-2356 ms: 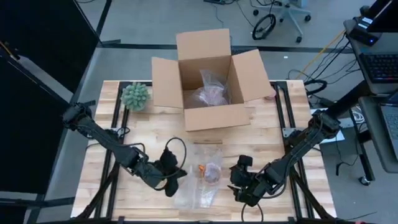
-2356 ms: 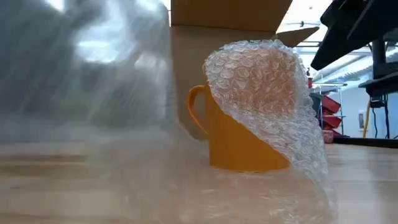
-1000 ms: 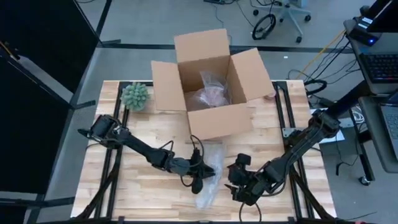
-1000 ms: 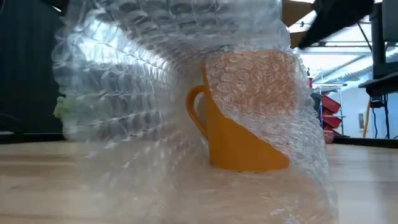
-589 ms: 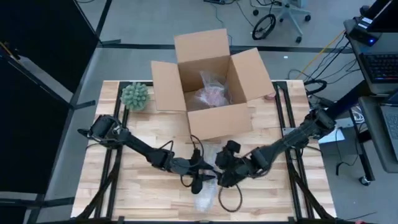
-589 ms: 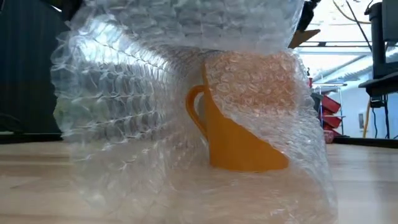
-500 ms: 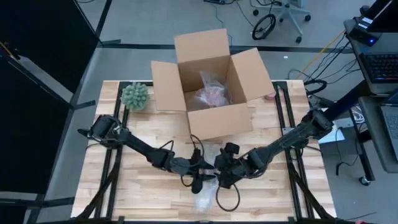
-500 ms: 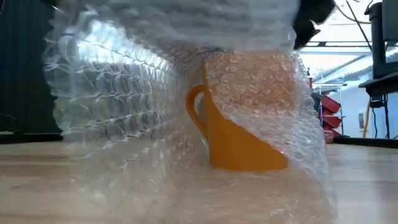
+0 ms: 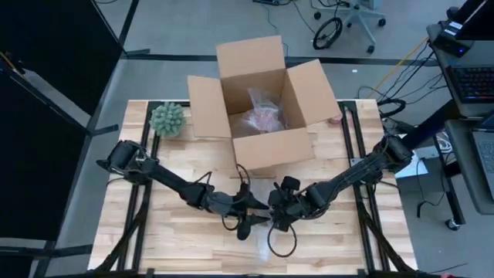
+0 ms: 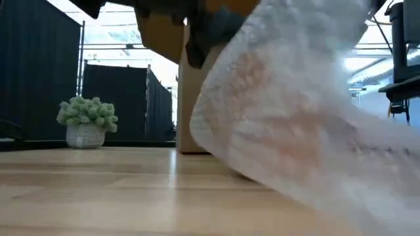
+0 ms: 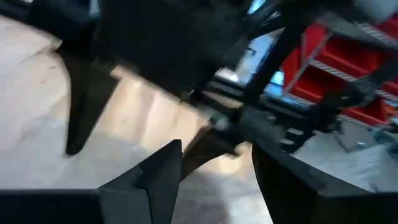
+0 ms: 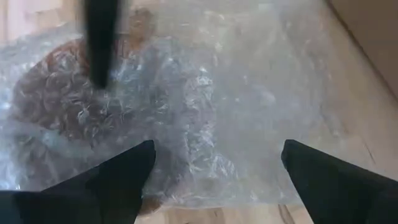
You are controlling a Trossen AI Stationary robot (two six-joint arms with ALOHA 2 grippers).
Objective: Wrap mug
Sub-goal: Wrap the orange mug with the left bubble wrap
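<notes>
The mug shows as a brown-orange shape under clear bubble wrap. In the low view the wrapped bundle is blurred and slants, its left edge off the table. My two grippers meet over it at the table's middle. My right gripper is open, pointing down, its fingers either side of the wrap beside the mug. My left gripper is open, with a gap between its fingers; one of its fingers stands over the wrapped mug. My left gripper has one finger reaching down onto the wrap over the mug. I cannot tell whether it touches it. My right gripper comes from above with its fingers spread over the wrap. I cannot tell whether they touch it.
An open cardboard box with a wrapped item inside stands at the table's far middle, just behind the grippers. A small potted plant sits at the far left. Bare wood lies to the left and right of the bundle.
My right gripper has moved from the near right toward the table's left and now meets the left gripper over the mug. The wrap arched high over the mug has come down. The bundle now slants in the low view, its left edge raised.
</notes>
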